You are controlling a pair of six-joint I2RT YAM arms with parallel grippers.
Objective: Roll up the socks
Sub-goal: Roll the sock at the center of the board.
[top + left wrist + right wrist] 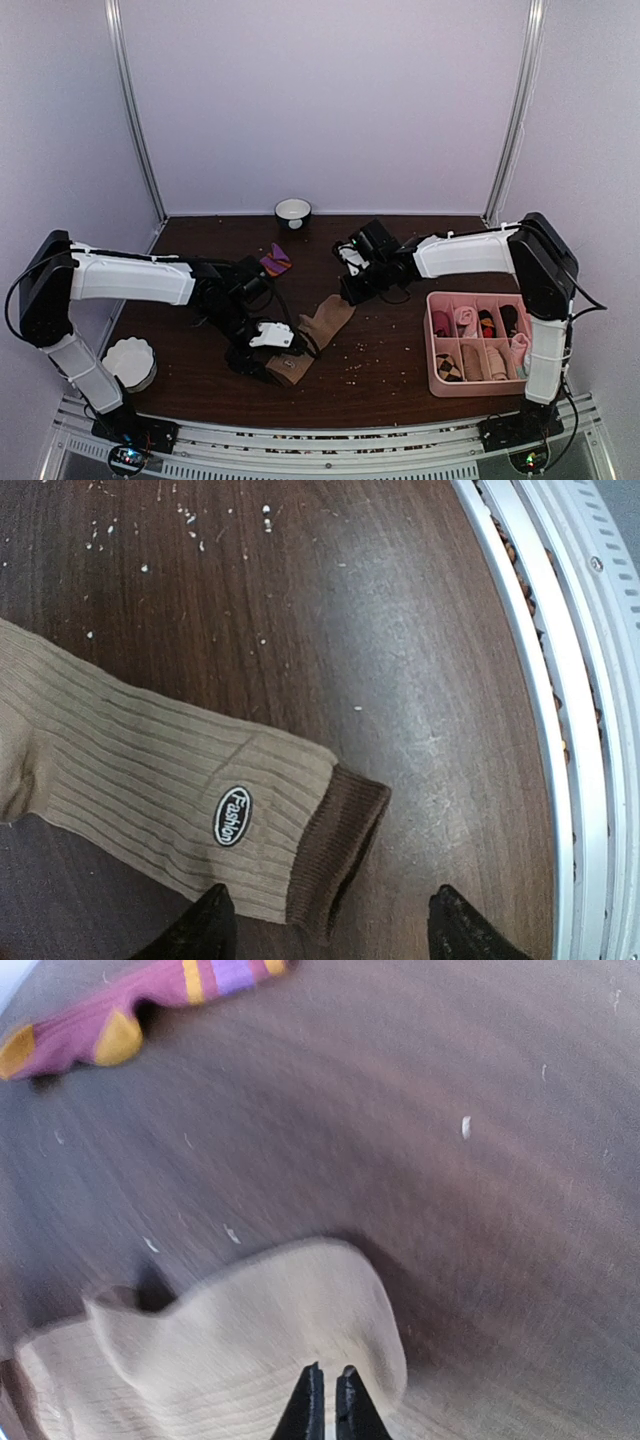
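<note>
At the far left of the table [400, 375] we see a white fluted dish [130, 362] near the left arm's base. That arm reaches in low toward the middle, and the left gripper [268, 356] hangs over the near end of the tan sock [325, 320]. In the left wrist view its gripper [335, 935] has the fingers [210, 930] spread well apart on either side of the sock's [150, 780] dark brown cuff, which lies flat on the wood and is not clamped. An oval label [232, 815] reading "Fashion" sits just beside the cuff. The tan sock stretches diagonally from the front centre up toward the right. Farther back, left of centre, the red sock [275, 260] lies bunched, well apart from the tan one. A small white bowl [293, 211] stands at the back edge. The right gripper [355, 285] is at the tan sock's far end. The right wrist view is blurred, but it shows the gripper's [328, 1390] fingers drawn together with only a sliver between them, over the sock's [250, 1350] rounded toe. We cannot tell whether they touch the fabric. The red sock [130, 1005] shows at that view's top left. At the right stands a pink tray [433, 345] with small rolled socks in its compartments.
</note>
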